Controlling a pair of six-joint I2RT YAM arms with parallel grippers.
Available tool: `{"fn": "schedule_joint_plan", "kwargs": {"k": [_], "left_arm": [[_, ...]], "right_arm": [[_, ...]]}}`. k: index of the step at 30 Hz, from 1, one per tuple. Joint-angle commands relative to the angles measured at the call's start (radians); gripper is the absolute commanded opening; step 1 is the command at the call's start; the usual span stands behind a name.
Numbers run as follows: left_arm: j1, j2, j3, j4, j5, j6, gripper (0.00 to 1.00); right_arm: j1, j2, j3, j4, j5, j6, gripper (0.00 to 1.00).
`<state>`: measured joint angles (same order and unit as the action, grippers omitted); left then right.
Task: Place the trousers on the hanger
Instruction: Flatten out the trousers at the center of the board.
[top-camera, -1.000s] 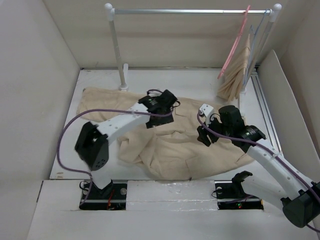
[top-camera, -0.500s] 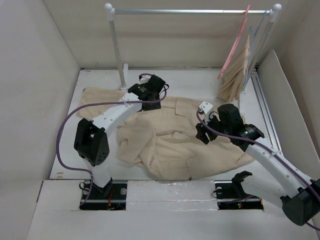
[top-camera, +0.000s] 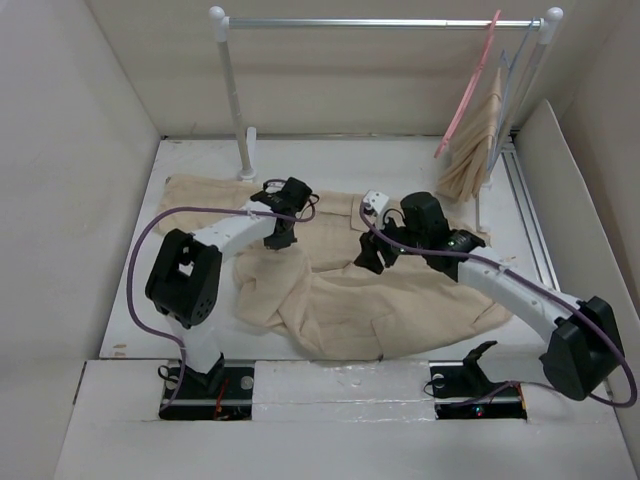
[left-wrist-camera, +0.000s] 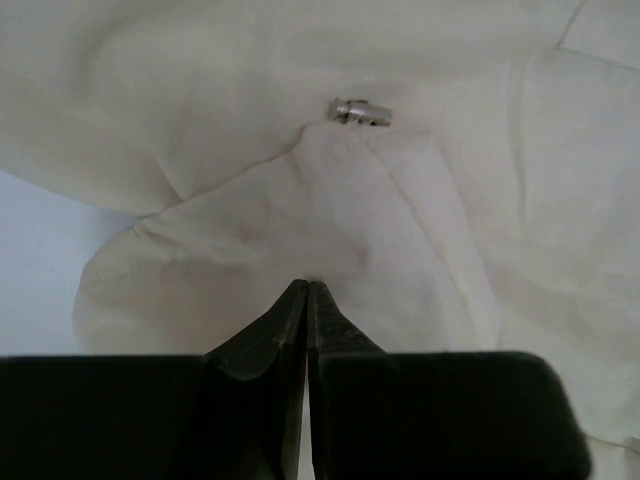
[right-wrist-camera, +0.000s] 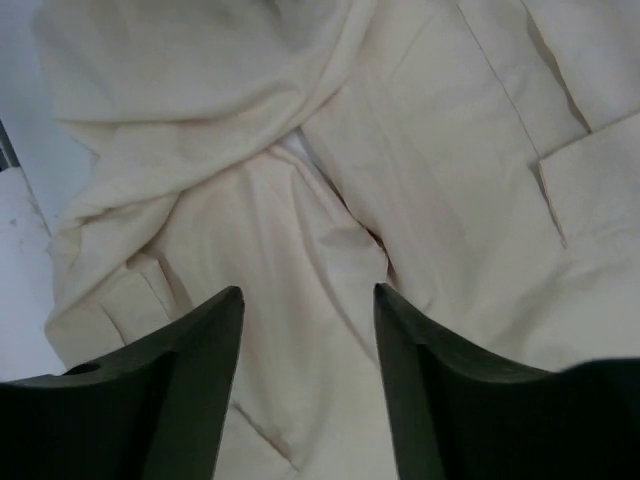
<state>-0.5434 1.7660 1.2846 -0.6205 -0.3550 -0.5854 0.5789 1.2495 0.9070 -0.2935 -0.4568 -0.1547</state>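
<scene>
The beige trousers (top-camera: 400, 300) lie crumpled across the middle of the table. My left gripper (top-camera: 281, 236) points down onto their left part near the waist. In the left wrist view it (left-wrist-camera: 307, 285) is shut, its tips right over the cloth (left-wrist-camera: 450, 200) just below a small metal drawstring tip (left-wrist-camera: 360, 108). My right gripper (top-camera: 371, 256) hovers open over the trousers' middle. In the right wrist view it (right-wrist-camera: 308, 295) has folds of cloth (right-wrist-camera: 300, 200) showing between its fingers. The pink hanger (top-camera: 468, 90) hangs at the right end of the rail, away from both grippers.
A clothes rail (top-camera: 380, 22) spans the back, with its left post (top-camera: 235, 100) standing near the trousers' far left corner. A thin grey-blue wire hanger (top-camera: 507, 95) and a small bunched beige cloth (top-camera: 470, 150) hang beside the pink hanger. White walls enclose the table.
My left gripper moved left and came down close to the cloth, closing from open to shut. My right gripper moved left and farther over the trousers, staying open.
</scene>
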Motion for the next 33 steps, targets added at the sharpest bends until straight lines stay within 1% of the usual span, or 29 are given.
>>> {"fn": "schedule_joint_plan", "kwargs": {"k": [1, 3, 4, 5, 6, 7, 8, 9, 10, 11, 12, 13, 14, 16, 19, 21, 23, 25, 27, 28, 29, 30, 31, 32, 33], "left_arm": [[0.025, -0.078, -0.053, 0.012, -0.018, -0.011, 0.00], [0.025, -0.123, -0.067, -0.014, -0.038, -0.048, 0.00], [0.036, -0.178, -0.073, -0.027, -0.068, -0.062, 0.00], [0.046, -0.210, -0.067, -0.039, -0.078, -0.077, 0.00], [0.056, -0.239, -0.053, -0.074, -0.088, -0.112, 0.01], [0.065, -0.302, -0.015, -0.093, -0.104, -0.123, 0.05], [0.065, -0.339, 0.013, -0.110, -0.114, -0.132, 0.12], [0.065, -0.368, 0.043, -0.148, -0.124, -0.143, 0.15], [0.065, -0.432, 0.105, -0.163, -0.128, -0.158, 0.17], [0.065, -0.469, 0.131, -0.173, -0.122, -0.162, 0.21], [0.053, -0.502, 0.156, -0.188, -0.116, -0.168, 0.24], [0.040, -0.567, 0.182, -0.192, -0.105, -0.191, 0.25], [0.025, -0.604, 0.182, -0.193, -0.098, -0.200, 0.28], [0.014, -0.698, 0.141, -0.170, -0.041, -0.215, 0.28], [0.014, -0.796, 0.070, -0.148, -0.013, -0.232, 0.28], [0.014, -0.826, 0.047, -0.145, -0.015, -0.206, 0.28], [0.014, -0.861, 0.019, -0.145, -0.024, -0.173, 0.28], [0.014, -0.876, 0.027, -0.148, -0.018, -0.143, 0.28], [0.014, -0.893, 0.025, -0.115, -0.003, -0.099, 0.28], [0.014, -0.911, 0.018, -0.101, 0.010, -0.087, 0.28], [0.014, -0.921, 0.016, -0.087, 0.023, -0.076, 0.29], [0.014, -0.925, 0.010, -0.056, 0.042, -0.044, 0.29], [0.014, -0.933, 0.012, -0.045, 0.069, -0.028, 0.29], [0.014, -0.935, 0.015, -0.039, 0.073, -0.018, 0.29], [0.014, -0.936, 0.019, -0.035, 0.073, -0.007, 0.29]], "right_arm": [[0.032, 0.030, 0.070, 0.134, -0.023, 0.012, 0.62], [0.056, 0.106, 0.087, 0.220, -0.045, 0.046, 0.70], [0.056, 0.143, 0.102, 0.265, -0.083, 0.049, 0.71], [0.067, 0.215, 0.116, 0.284, -0.094, 0.069, 0.71], [0.076, 0.250, 0.153, 0.321, -0.097, 0.078, 0.71], [0.087, 0.286, 0.173, 0.339, -0.097, 0.086, 0.71], [0.087, 0.321, 0.190, 0.382, -0.103, 0.110, 0.71], [0.087, 0.388, 0.216, 0.405, -0.108, 0.131, 0.70], [0.096, 0.421, 0.228, 0.462, -0.118, 0.150, 0.69], [0.096, 0.451, 0.240, 0.493, -0.134, 0.202, 0.69], [0.105, 0.512, 0.253, 0.519, -0.135, 0.220, 0.69], [0.114, 0.542, 0.289, 0.546, -0.137, 0.233, 0.69], [0.114, 0.574, 0.315, 0.548, -0.140, 0.248, 0.69], [0.124, 0.657, 0.396, 0.525, -0.134, 0.256, 0.69], [0.133, 0.741, 0.452, 0.507, -0.120, 0.282, 0.68], [0.142, 0.771, 0.474, 0.511, -0.115, 0.316, 0.65], [0.165, 0.798, 0.484, 0.495, -0.077, 0.343, 0.62], [0.180, 0.814, 0.489, 0.494, -0.045, 0.362, 0.61], [0.196, 0.849, 0.515, 0.481, -0.016, 0.377, 0.61], [0.209, 0.860, 0.524, 0.470, -0.005, 0.380, 0.52], [0.210, 0.864, 0.527, 0.470, 0.019, 0.398, 0.40], [0.237, 0.860, 0.526, 0.475, 0.035, 0.406, 0.23], [0.251, 0.852, 0.524, 0.491, 0.064, 0.412, 0.16], [0.268, 0.844, 0.524, 0.494, 0.078, 0.409, 0.07], [0.285, 0.831, 0.530, 0.490, 0.093, 0.406, 0.00]]}}
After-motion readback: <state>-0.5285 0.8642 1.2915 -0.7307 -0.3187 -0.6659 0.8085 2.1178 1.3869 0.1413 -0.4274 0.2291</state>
